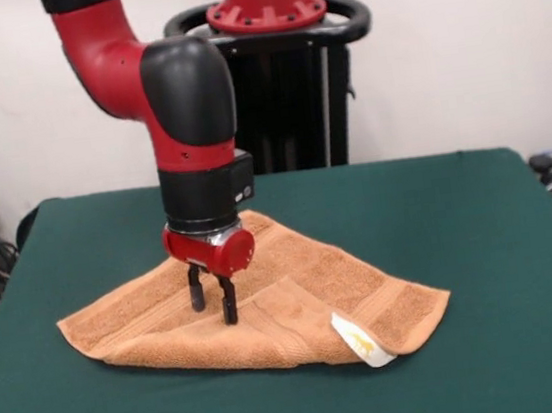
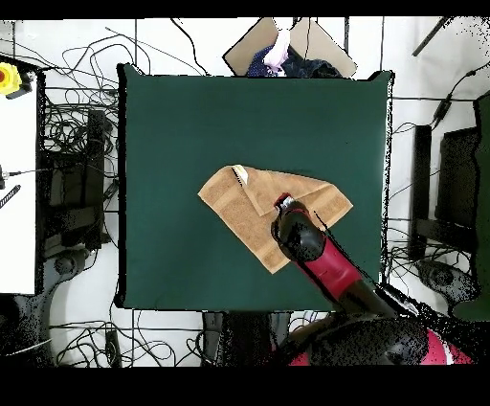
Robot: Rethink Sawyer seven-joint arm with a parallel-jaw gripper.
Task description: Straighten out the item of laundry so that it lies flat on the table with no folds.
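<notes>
Hand (image 1: 214, 307) hangs just over the towel (image 1: 298, 300), fingers a bit apart, holding nothing. Towel's mid-surface (image 1: 482, 242), folded over into a rough triangle. Looks soft, light and floppy, so probably best pinching the top layer's corner near the middle of the towel. Long edge runs side to side in the front view.

Front and overhead, table (image 1: 482, 242) shared

Folded orange towel (image 2: 251, 203) on green table (image 2: 172, 144), arm (image 2: 321, 259) above.
</notes>
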